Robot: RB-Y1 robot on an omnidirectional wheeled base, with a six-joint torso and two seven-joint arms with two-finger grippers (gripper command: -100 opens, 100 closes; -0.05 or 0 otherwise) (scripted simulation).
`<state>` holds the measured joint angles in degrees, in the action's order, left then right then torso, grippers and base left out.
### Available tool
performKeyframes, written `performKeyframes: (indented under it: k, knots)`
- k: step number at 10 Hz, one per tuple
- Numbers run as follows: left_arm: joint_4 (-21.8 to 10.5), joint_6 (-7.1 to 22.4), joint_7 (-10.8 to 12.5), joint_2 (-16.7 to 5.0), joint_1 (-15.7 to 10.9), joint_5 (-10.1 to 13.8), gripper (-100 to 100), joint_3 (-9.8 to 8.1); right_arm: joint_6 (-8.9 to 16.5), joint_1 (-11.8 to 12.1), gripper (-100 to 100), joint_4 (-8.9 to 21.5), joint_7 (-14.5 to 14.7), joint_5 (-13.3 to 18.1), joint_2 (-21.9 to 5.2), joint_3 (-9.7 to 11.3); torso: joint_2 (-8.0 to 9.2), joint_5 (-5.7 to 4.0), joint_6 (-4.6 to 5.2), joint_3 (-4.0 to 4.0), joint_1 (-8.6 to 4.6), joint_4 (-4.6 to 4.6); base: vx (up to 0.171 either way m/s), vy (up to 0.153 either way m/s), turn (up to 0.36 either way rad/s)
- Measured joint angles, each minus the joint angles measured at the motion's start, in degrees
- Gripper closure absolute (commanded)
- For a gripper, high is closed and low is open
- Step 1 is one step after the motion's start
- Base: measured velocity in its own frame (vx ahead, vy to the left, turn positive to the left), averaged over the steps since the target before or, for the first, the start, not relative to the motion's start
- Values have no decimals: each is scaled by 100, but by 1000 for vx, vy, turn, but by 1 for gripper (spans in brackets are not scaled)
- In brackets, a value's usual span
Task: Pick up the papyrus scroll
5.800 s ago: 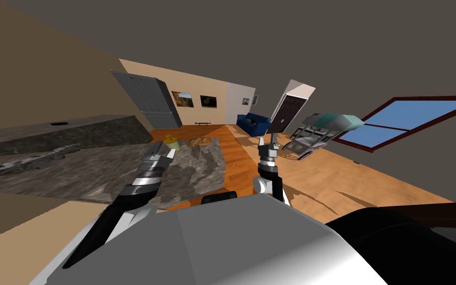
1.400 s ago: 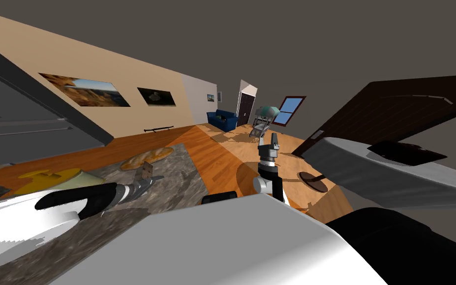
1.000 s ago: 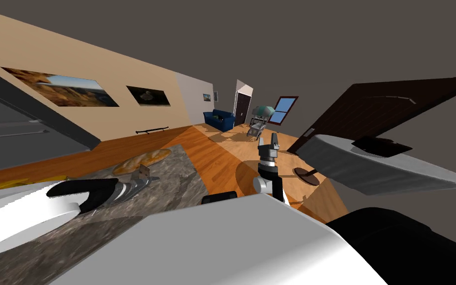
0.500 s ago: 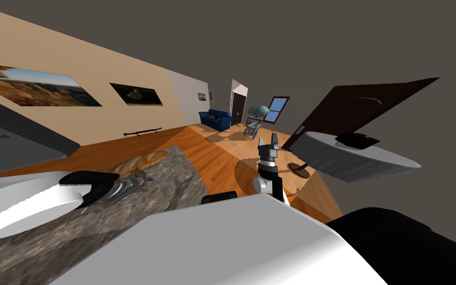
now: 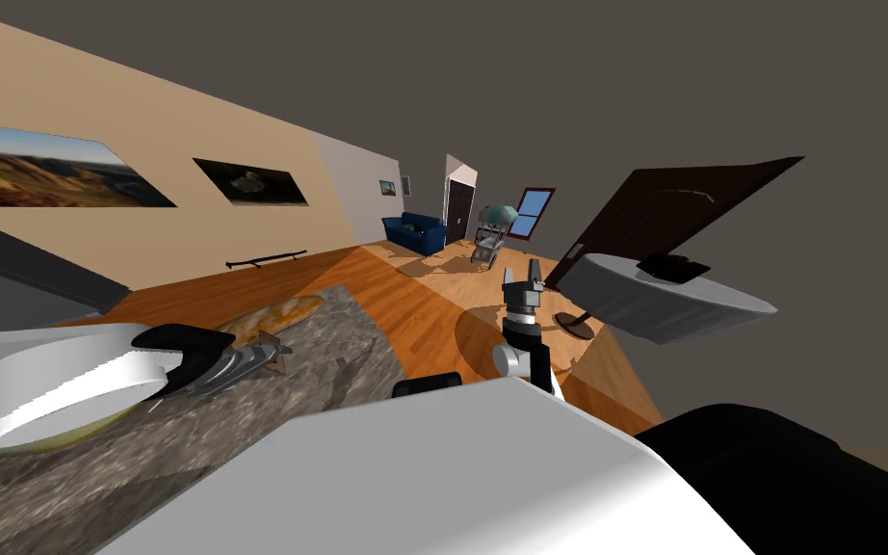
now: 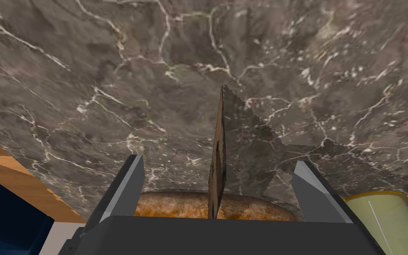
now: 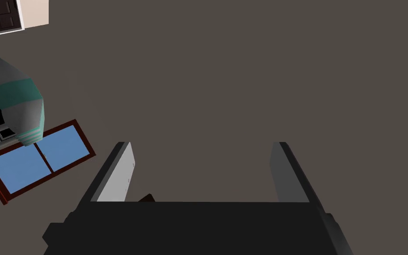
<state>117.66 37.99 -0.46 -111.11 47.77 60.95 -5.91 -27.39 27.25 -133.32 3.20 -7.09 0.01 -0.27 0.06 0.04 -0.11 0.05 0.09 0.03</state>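
Poised low over the dark marble counter (image 6: 110, 66), the left gripper (image 6: 218, 160) stood wide open, its 2 fingers (image 6: 128, 183) well apart and gripping nothing. Between them, touching neither, rose the papyrus scroll (image 6: 217, 146), a thin brown sheet seen edge-on, throwing a jagged shadow on the stone. A golden-brown loaf (image 6: 172, 206) lay on the counter close by the gripper's dark body, and a pale yellow cylinder (image 6: 384, 217) with an orange rim stood just beside 1 finger. In the head view the left forearm (image 5: 76, 381) stretched nearly level across the counter. The right gripper (image 7: 202, 144), also open and empty, pointed upward on a raised forearm, above the wooden floor (image 5: 432, 308).
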Motion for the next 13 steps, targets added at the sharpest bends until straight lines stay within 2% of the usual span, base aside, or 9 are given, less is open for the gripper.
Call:
performKeyframes:
  k: [1,2,3,4,5,6,8,9,13]
  knots:
    - [0,-3,3,0,0,-2,-100,1,0,0,0,0,0,0,0,0,-3,-1,0,-2,-4,-1,19,-13,-102]
    - [-37,114,-159,314,-98,-60,-100,46,0,0,0,0,0,0,0,0,-8,-1,1,-4,-7,-2,16,-14,-33]
    - [-96,13,-132,238,-39,-125,-100,149,0,0,0,0,0,0,0,0,-11,-3,1,-7,-10,-3,25,-20,-77]
    - [-158,-199,20,139,13,-218,-100,300,0,0,0,0,0,0,0,0,-15,-3,3,-9,-13,-4,25,-20,-48]
    - [-192,-97,-150,424,15,-198,-100,180,0,0,0,0,0,0,0,0,-14,-3,0,-8,-12,-3,26,-21,-66]
    - [-215,17,-313,660,239,-284,-100,-42,0,0,0,0,0,0,0,0,-13,-3,1,-8,-12,-3,13,-11,-21]
    - [-277,-166,-193,558,173,-378,-100,193,0,0,0,0,0,0,0,0,-8,-3,1,-5,-7,-2,0,0,0]
    - [-279,-181,-183,556,172,-379,100,202,0,0,0,0,0,0,0,0,-7,-2,1,-4,-6,-2,0,0,0]
    - [-287,-158,-188,550,182,-382,100,211,0,0,0,0,0,0,0,0,-2,7,5,1,0,5,0,0,0]
